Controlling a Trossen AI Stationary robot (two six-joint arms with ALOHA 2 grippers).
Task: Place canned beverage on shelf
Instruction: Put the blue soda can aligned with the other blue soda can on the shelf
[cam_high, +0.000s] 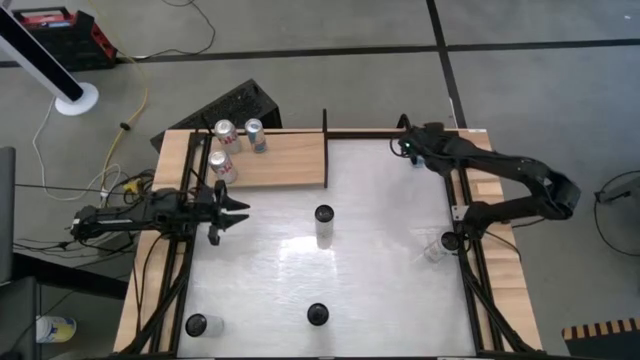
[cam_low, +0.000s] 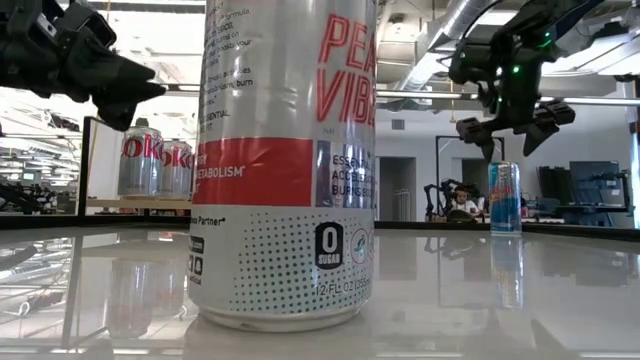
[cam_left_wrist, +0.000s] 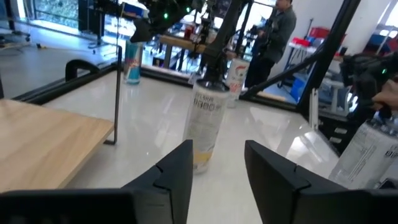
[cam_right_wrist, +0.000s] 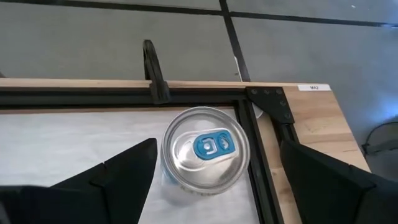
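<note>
The shelf (cam_high: 285, 160), a light-wood board, lies at the table's far left, and three cans (cam_high: 225, 135) stand upright on it. A silver-and-blue can (cam_low: 504, 197) stands upright in the table's far right corner. My right gripper (cam_right_wrist: 219, 146) hovers open just above this can's top (cam_right_wrist: 205, 155), a finger on either side and clear of it, as the low view shows. My left gripper (cam_high: 238, 210) stands open and level at the table's left edge, just in front of the shelf, with nothing between its fingers (cam_left_wrist: 180, 177).
More cans stand upright on the white tabletop: one at the centre (cam_high: 323, 225), one near the front edge (cam_high: 317, 315), one at the front left (cam_high: 200, 325) and one at the right edge (cam_high: 435, 248). A dark post (cam_high: 324, 148) rises at the shelf's right end. A person (cam_left_wrist: 277, 31) stands beyond the table.
</note>
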